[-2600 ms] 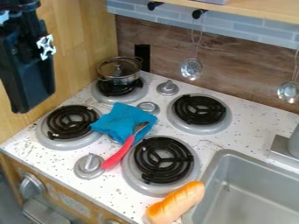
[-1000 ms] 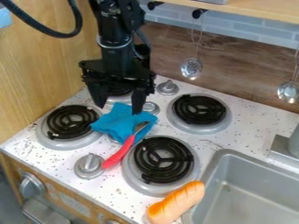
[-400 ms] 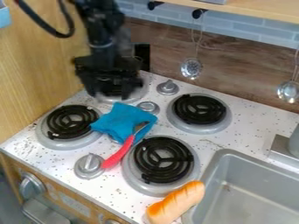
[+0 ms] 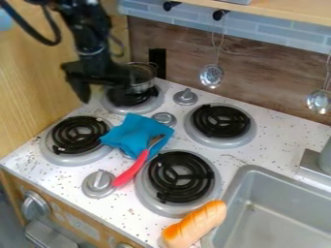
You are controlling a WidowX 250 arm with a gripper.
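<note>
hanging hand (image 4: 103, 92) near pot (image 4: 144, 84)

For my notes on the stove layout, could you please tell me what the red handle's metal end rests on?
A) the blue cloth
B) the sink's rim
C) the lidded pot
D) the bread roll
A: the metal end beyond the red handle lies on the blue cloth.

A wood-plank backsplash (image 4: 180, 48) runs below gray-blue tiles (image 4: 279, 33).
</note>
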